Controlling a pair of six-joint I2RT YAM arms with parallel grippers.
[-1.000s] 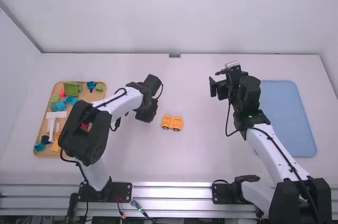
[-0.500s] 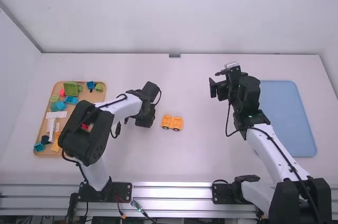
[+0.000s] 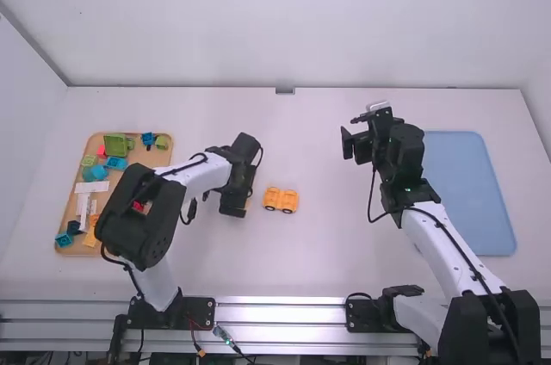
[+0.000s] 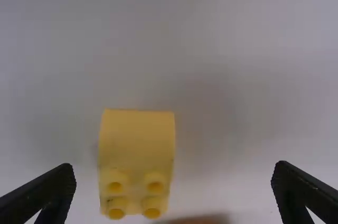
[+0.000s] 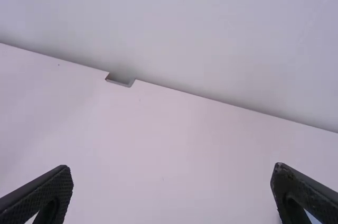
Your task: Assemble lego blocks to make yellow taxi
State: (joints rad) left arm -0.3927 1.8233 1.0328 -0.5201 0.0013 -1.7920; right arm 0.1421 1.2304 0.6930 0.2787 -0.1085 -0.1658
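"Left gripper (image 3: pixel 233 201)?"

"Low over the white surface (image 3: pixel 327 253), fingers (image 4: pixel 50 189) spread wide, gripping nothing. A yellow plastic block (image 4: pixel 136 139), smooth with four studs at one end, shows between them, nearer one finger, touching neither."

"And the taxi?"

"Orange-yellow plastic car piece, dark wheels (image 3: pixel 281 201), on the surface just beside that gripper, towards the middle (tidy little thing, from where I stand)."

"Right gripper (image 3: pixel 349 131)?"

"Beyond the car piece, near the pale blue flat mat (image 3: pixel 469 193). Fingers (image 5: pixel 47 189) well apart, nothing held."

"Spare parts?"

"Mixed coloured blocks in the tan wooden tray (image 3: pixel 155 156), far left."
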